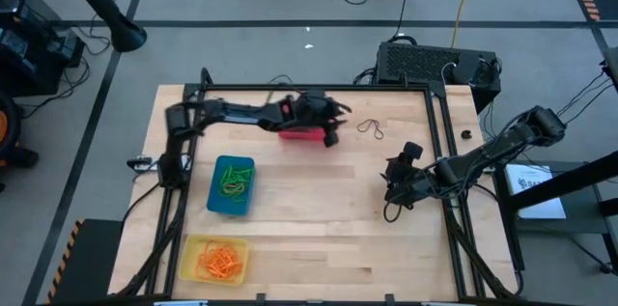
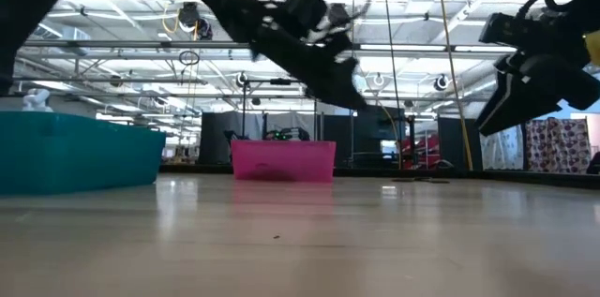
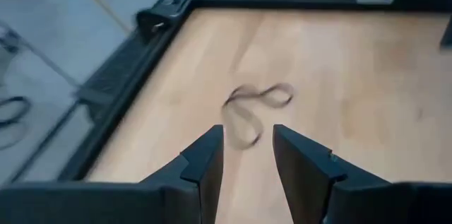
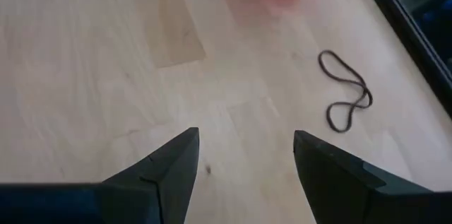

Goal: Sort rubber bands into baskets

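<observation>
The left hand point(image 1: 333, 132) hangs over the far part of the pale wooden desk point(image 1: 319, 238), at the right end of the small red rectangular plastic basket point(image 1: 301, 133). Its two dark fingers point(image 3: 205, 164) stand apart with nothing between them. Beyond them on the bare wood lies a thin dark brown-black rubber band point(image 3: 253, 107), twisted into loops, close to the desk's far edge and towards its right side. Nothing touches it.

The right hand point(image 1: 394, 188) waits above the right half of the desk, near the right edge, its fingers point(image 4: 169, 164) spread wide and empty, the same dark band point(image 4: 344, 90) lying on the wood ahead of it.

Along the left side, the small blue rectangular plastic basket point(image 1: 214, 195) holds a tangle of thin green rubber bands point(image 1: 235, 182). The small yellow rectangular plastic basket point(image 1: 190, 265), at the near left corner, holds a heap of thin orange rubber bands point(image 1: 221, 262).
</observation>
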